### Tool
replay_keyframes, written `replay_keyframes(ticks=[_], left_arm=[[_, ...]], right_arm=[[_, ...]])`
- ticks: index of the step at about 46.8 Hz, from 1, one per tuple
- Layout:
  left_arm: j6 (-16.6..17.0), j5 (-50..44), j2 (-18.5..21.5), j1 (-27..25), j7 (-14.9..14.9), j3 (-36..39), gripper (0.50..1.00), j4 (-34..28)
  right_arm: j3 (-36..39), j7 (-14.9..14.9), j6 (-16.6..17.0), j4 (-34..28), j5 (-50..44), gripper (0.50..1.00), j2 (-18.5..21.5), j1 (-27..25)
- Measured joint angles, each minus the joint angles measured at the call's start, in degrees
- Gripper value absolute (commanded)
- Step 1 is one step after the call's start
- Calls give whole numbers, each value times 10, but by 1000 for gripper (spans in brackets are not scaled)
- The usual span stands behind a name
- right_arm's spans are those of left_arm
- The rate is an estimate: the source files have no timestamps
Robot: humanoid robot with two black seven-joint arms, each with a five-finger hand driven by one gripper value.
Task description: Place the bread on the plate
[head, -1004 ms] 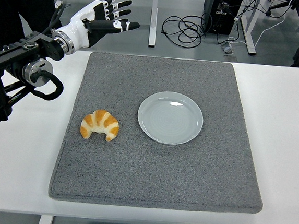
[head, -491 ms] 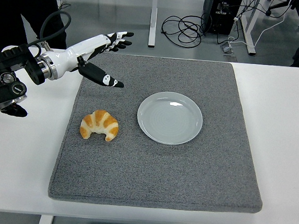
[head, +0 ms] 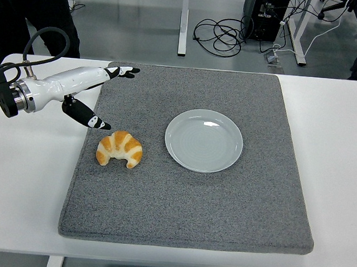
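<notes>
Head view: left hand (head: 76,87) open over the mat, bread not yet grasped.

We see only one view, so all of this comes from it. The left hand has its fingers stretched out flat and its thumb angled down, and it holds nothing. The bread, a croissant (head: 119,149), lies on the grey mat (head: 191,203) just below and slightly to the right of the thumb tip, close to it but not touching as far as we can tell. The plate (head: 203,140) is further right of the hand, beyond the croissant, and it is empty. The right arm is not in view. We judge the task barely started: nothing is picked up, and grasping, carrying over to the plate and releasing are all left to do.
</notes>
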Motion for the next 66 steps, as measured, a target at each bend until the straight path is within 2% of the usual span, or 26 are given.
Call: replay_keyframes(ticks=[11,18,27,38,47,66], left_arm=[[0,42,13,1,-2,46,980,-9],[16,96,10,15,-7,56,980,-8],[43,111,-31,46,-10,57,980,12],[78,115,-57,69,-14,57,978,31],[105,137,-91,88,-16,57,978,87],[122,137,-116,92,-17,56,977,98]], right_arm=[[0,0,0,0,0,1000,0,0],[0,0,0,0,0,1000,0,0],[0,0,0,0,0,1000,0,0],[0,0,0,0,0,1000,0,0],[0,0,0,0,0,1000,0,0],[0,0,0,0,0,1000,0,0]])
